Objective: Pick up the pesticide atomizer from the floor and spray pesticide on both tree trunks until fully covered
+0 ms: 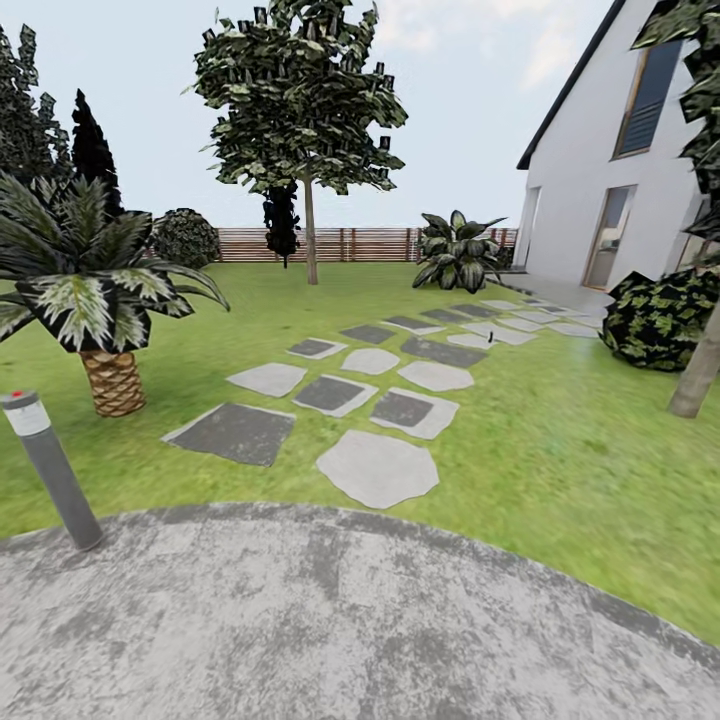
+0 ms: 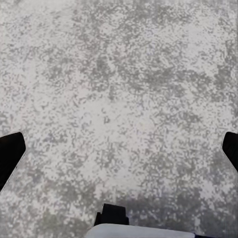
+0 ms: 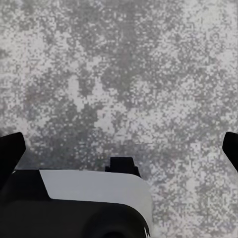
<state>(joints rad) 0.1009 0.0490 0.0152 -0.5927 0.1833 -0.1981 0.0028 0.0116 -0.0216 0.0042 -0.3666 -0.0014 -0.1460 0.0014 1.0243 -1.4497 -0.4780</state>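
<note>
I stand on the paved patio (image 1: 330,620) of the garden and look across its lawn (image 1: 560,450). One tree (image 1: 300,90) rises at the far middle, its straight trunk (image 1: 310,240) in front of the fence. A second tree trunk (image 1: 697,372) leans in at the right edge. A tiny dark upright object (image 1: 490,338) that may be the pesticide atomizer stands far off on the stepping stones, too small to make out. My left gripper (image 2: 120,156) hangs open over mottled grey paving, and so does my right gripper (image 3: 120,151). Nothing is between the fingers of either one.
Grey stepping stones (image 1: 378,467) lead from the patio toward the white house (image 1: 610,190). A short palm (image 1: 110,380) and a grey bollard light (image 1: 55,475) stand at the left. A dark bush (image 1: 660,315) sits at the right, and a slatted fence (image 1: 370,243) closes the back.
</note>
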